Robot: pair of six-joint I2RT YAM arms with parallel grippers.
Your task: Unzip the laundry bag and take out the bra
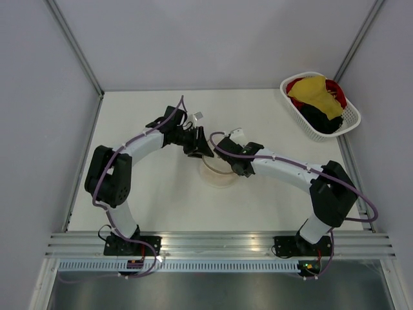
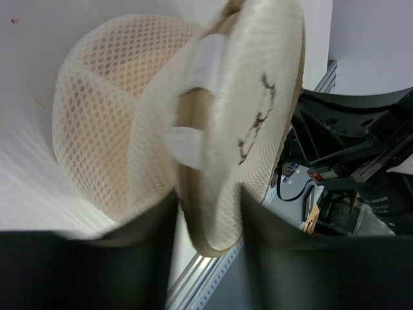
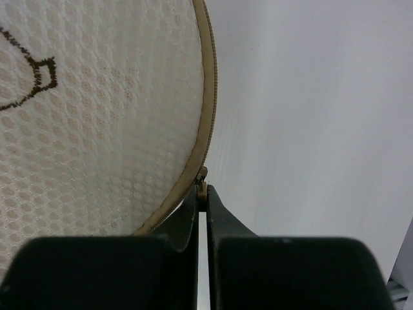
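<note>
**Spotter:** While your left gripper (image 2: 208,258) has the rim of the laundry bag (image 2: 193,129) loosely between its two dark fingers (image 2: 145,261), the printed disc panel (image 2: 258,110) is turned toward your right arm.

**Checker:** Agreed. Your right gripper (image 3: 202,205) is pressed closed on the zip pull (image 3: 202,187), pinched right at the fingertips. The tan zip (image 3: 210,97) curves up the disc's rim from there.

**Spotter:** On your worktop (image 1: 161,206) the bag sits about the middle, between your two arms and a little nearer the near edge than the far one.

**Checker:** You can make out the bra (image 2: 97,123) as a peach tint behind the mesh of the dome, so it is inside the bag.

**Spotter:** You cannot tell from these views how far the zip is undone, though your left wrist camera shows a tan gap between disc and dome.

**Checker:** At your far right corner stands the white basket (image 1: 352,117) with yellow, red and black clothes (image 1: 316,90), well apart from both grippers.
</note>
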